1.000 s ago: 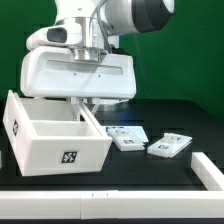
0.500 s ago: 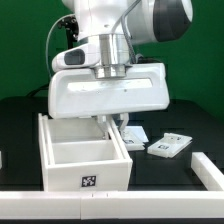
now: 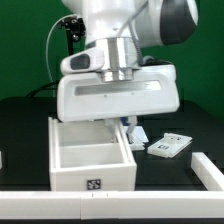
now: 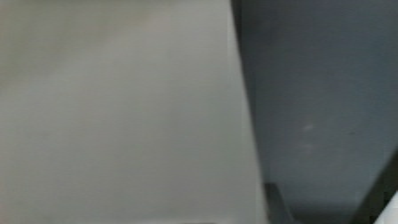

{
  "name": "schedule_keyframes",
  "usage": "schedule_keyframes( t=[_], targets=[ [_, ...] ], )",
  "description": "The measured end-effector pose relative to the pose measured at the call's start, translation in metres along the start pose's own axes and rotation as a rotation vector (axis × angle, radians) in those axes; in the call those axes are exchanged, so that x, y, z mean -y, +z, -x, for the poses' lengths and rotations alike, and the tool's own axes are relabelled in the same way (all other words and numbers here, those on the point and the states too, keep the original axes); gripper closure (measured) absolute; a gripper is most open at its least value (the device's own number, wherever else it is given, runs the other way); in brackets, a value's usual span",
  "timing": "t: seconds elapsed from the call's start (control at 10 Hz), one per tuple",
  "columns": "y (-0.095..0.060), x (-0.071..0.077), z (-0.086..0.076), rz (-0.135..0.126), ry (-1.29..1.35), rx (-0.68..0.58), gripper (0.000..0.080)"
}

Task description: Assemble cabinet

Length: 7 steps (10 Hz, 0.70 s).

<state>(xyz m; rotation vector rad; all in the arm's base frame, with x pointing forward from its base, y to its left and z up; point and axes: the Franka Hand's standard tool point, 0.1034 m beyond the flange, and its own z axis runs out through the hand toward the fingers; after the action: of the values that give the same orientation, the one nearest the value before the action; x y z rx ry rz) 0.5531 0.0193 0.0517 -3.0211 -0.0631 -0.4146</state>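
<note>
Pincer (image 3: 114, 122) meets the box's (image 3: 92, 160) right side wall on the tabletop (image 3: 25, 125), though you cannot tell whether it grips, so a loose hold could swing the box into nearby panels (image 3: 168, 146).

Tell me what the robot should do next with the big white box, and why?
Probably keep sliding the box well further to the exterior view's right, towards the frame's right corner. It has been moving that way, the hand sits at its back corner, and small panels lie close on that side; a careless push might bump them.
</note>
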Motion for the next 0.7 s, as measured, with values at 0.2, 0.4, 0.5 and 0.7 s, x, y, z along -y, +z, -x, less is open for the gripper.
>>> schedule_keyframes(
  t=[0.2, 0.4, 0.5, 0.7],
  targets=[
    [0.02, 0.034, -0.003, -0.026, 0.079, 0.014, 0.0767],
    [0.027, 0.049, -0.009, -0.036, 0.079, 0.009, 0.0767],
    [0.027, 0.052, -0.01, -0.037, 0.08, 0.007, 0.0767],
    [0.027, 0.05, -0.01, -0.036, 0.082, 0.007, 0.0767]
  ],
)
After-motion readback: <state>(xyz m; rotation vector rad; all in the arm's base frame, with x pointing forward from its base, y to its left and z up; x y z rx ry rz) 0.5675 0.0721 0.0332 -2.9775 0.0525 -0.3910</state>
